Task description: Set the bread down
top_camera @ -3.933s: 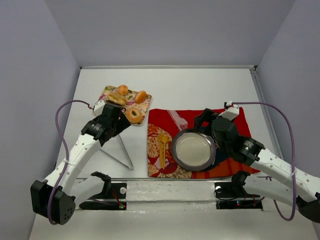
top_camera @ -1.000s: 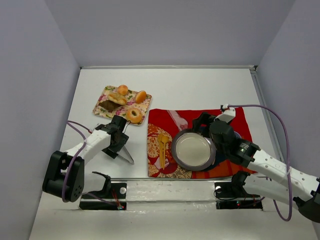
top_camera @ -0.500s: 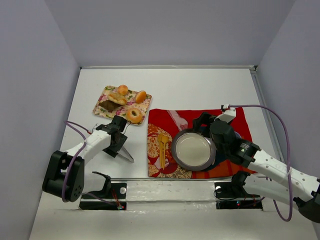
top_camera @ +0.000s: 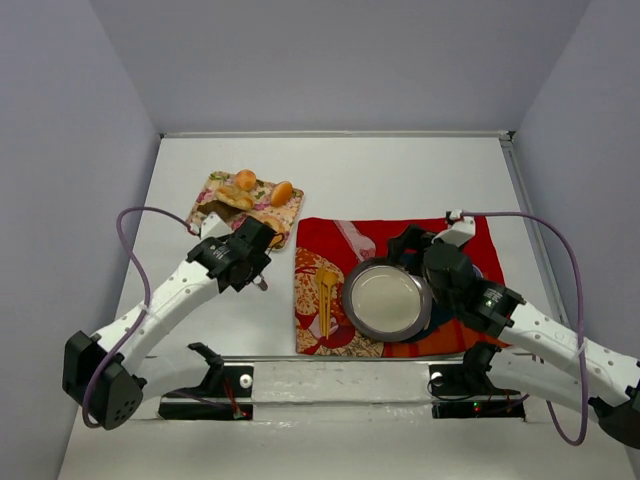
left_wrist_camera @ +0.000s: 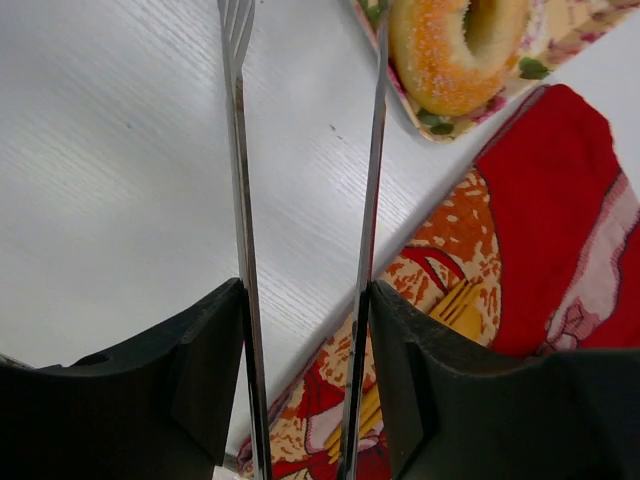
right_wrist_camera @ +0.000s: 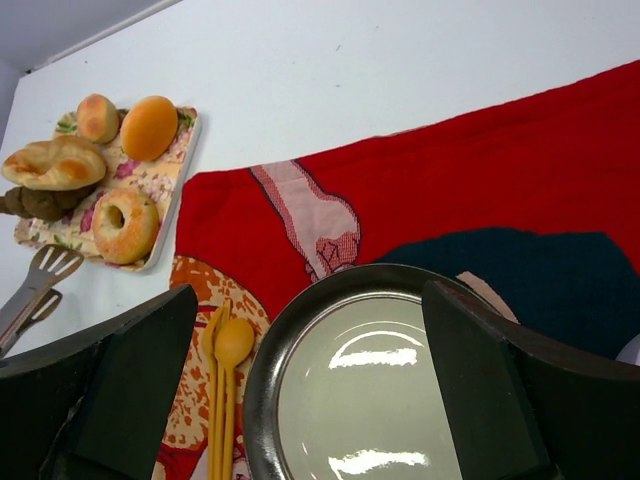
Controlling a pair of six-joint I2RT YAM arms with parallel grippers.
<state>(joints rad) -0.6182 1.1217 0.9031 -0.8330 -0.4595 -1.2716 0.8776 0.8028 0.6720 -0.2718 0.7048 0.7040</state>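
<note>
Several breads lie on a flowered tray [top_camera: 292, 208]: a sugared ring doughnut [left_wrist_camera: 455, 45] [right_wrist_camera: 122, 225], two round rolls [top_camera: 282, 192], a croissant [right_wrist_camera: 55, 162] and a dark piece. My left gripper [top_camera: 250, 260] [left_wrist_camera: 305, 330] is shut on metal tongs [left_wrist_camera: 238, 200], whose two arms stand apart and point at the tray's near corner, the right arm just beside the doughnut. The tongs' tip [right_wrist_camera: 42, 275] stays short of the tray. My right gripper [top_camera: 420, 255] [right_wrist_camera: 315, 400] hangs open over an empty dark-rimmed plate [top_camera: 388, 302] [right_wrist_camera: 400, 400].
A red patterned cloth [top_camera: 330, 235] [right_wrist_camera: 480, 180] lies under the plate. A yellow spoon and fork [top_camera: 325, 290] [right_wrist_camera: 228, 380] rest on it, left of the plate. Grey walls close in the table on three sides.
My left gripper has shut on the tongs that lay on the table and carried them up and right to the tray's near corner. The right arm has barely moved.
</note>
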